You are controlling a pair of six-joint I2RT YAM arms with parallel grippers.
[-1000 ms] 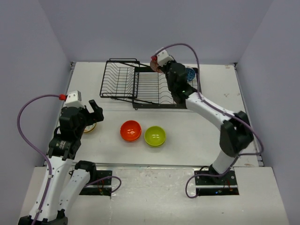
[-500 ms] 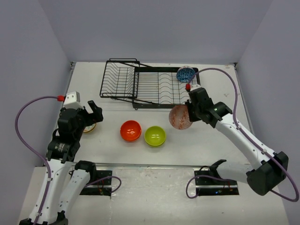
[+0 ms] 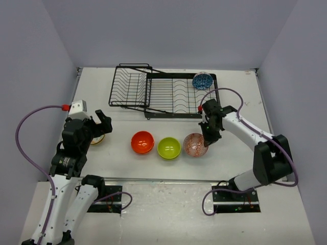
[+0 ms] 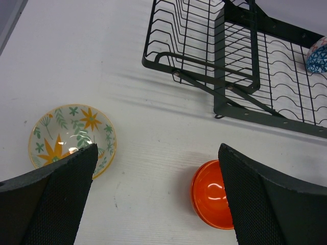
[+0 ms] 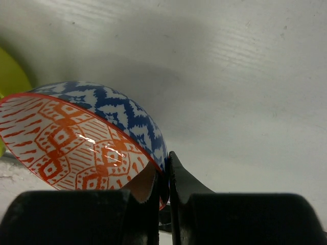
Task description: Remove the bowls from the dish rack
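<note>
Nearly done: one blue patterned bowl (image 3: 203,80) is left in the black wire dish rack (image 3: 168,97).
Right tool (image 3: 207,142) is clamped on an orange-patterned bowl (image 3: 194,145); left tool (image 4: 158,204) is spread apart.

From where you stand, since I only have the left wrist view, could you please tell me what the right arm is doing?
Observer: The right fingers are shut on the rim of the orange-patterned bowl, just right of the green bowl.
Operator: Thank you. Is that bowl sitting flat?
Observer: No. The right wrist view shows it tilted, and I cannot tell whether it touches the table.
Operator: How many bowls are in the dish rack?
Observer: Only one: the blue bowl, at the far right corner of the dish rack.
</note>
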